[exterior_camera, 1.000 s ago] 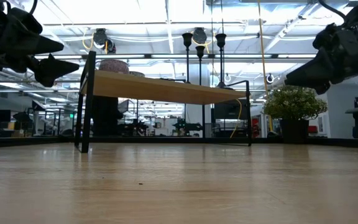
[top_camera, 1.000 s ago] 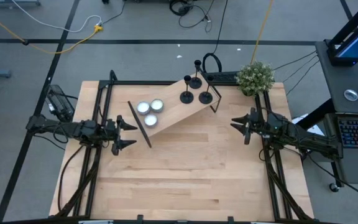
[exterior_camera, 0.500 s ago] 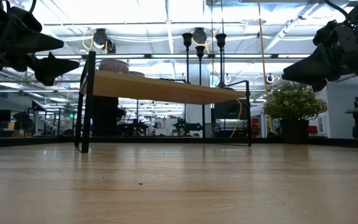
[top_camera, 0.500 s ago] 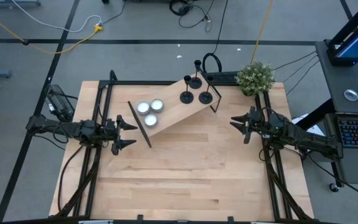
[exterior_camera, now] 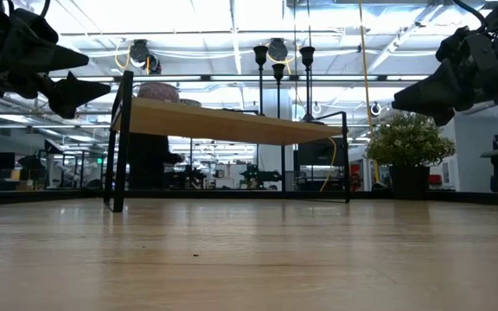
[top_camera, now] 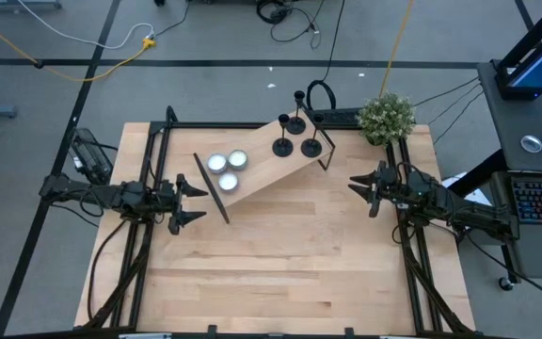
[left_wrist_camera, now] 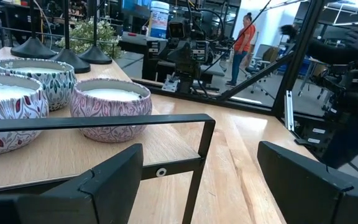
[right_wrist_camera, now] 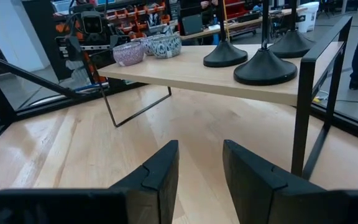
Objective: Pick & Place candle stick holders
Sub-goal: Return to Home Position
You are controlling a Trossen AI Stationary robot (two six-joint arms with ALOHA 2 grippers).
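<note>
The table (top_camera: 290,264) is pale wood laid in smooth planks with a soft sheen. The shelf (top_camera: 257,169) has a top of the same pale wood on thin matt black metal legs (right_wrist_camera: 301,124). The candle holders (right_wrist_camera: 265,67) look smooth and matt black. The bowls (left_wrist_camera: 110,106) carry printed leaf patterns around white wax.

Stems, cups of candle stick holders (right_wrist_camera: 265,70) cut off.

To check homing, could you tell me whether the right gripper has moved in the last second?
Yes: in the low view the right gripper has lifted slightly, sitting higher against the plant than before.
</note>
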